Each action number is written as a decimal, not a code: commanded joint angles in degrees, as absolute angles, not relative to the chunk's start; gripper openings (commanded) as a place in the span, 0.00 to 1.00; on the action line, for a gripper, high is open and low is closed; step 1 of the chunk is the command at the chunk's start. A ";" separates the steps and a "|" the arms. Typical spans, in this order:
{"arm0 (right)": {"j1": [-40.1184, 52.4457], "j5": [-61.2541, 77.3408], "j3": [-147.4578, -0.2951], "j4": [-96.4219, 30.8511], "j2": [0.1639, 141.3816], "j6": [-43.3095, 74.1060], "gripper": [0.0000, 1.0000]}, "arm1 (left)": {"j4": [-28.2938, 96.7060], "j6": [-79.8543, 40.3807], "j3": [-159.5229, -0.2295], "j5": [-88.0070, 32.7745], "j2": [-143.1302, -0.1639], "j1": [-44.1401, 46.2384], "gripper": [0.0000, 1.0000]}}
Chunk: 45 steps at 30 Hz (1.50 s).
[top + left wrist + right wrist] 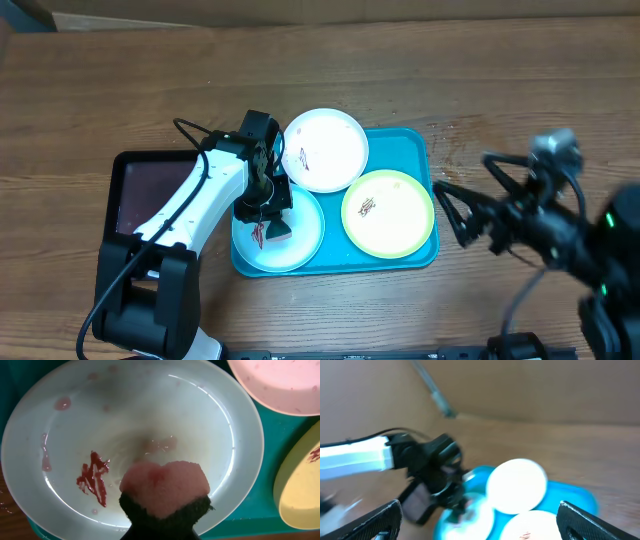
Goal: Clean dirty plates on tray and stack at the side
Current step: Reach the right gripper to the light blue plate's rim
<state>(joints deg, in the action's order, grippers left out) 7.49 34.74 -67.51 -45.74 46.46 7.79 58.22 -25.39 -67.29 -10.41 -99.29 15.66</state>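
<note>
**Sponge on the pale blue plate, 3 plates on the tray**

My left pincer point(268, 226) is pinching a sponge point(165, 491). Its soft, stained face presses on the pale blue plate point(150, 405), which sits in the near-left corner of the tray point(405, 145). A red-brown smear point(93, 481) lies just beside the sponge, with fainter pink traces toward the plate's rim.

The white plate point(323, 148) rests at the middle of the tray's far side and overhangs the tray's edge. The yellow-green plate point(387, 212) fills the right end, and both carry 1 small smear. My right pincer point(455, 215) hangs spread wide over the bench, just off the tray's right edge, and holds nothing. A dark tray point(150, 185) lies on the bench to the left.

I judge these plates to be light, stiff and thin, and slick where wet. One could skate across the tray under a sideways rub, so I would press down and use short strokes. For lifting I would take a plate at its rim, with 1 finger under the lip. The overhanging white plate offers the easiest edge
</note>
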 commanded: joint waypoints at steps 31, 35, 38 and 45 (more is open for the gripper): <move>39.00 10.52 -68.64 -32.12 101.38 29.17 0.37 | 58.24 -28.82 -67.33 -4.47 -99.22 13.78 0.04; 39.31 10.50 -68.64 -31.20 104.03 29.19 0.30 | 58.22 -28.82 -67.33 -4.47 -99.22 13.78 0.04; 39.31 10.52 -68.64 -31.00 105.36 29.21 0.27 | 58.22 -28.80 -67.33 -4.47 -99.22 13.78 0.04; 39.38 10.57 -68.58 -31.09 107.92 29.19 0.25 | 58.15 -29.02 -67.33 -4.51 -99.22 13.78 0.04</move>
<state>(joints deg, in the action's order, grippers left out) 39.05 11.11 -67.72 -31.29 106.56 28.88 58.08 -27.57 -67.29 -5.28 -99.29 14.13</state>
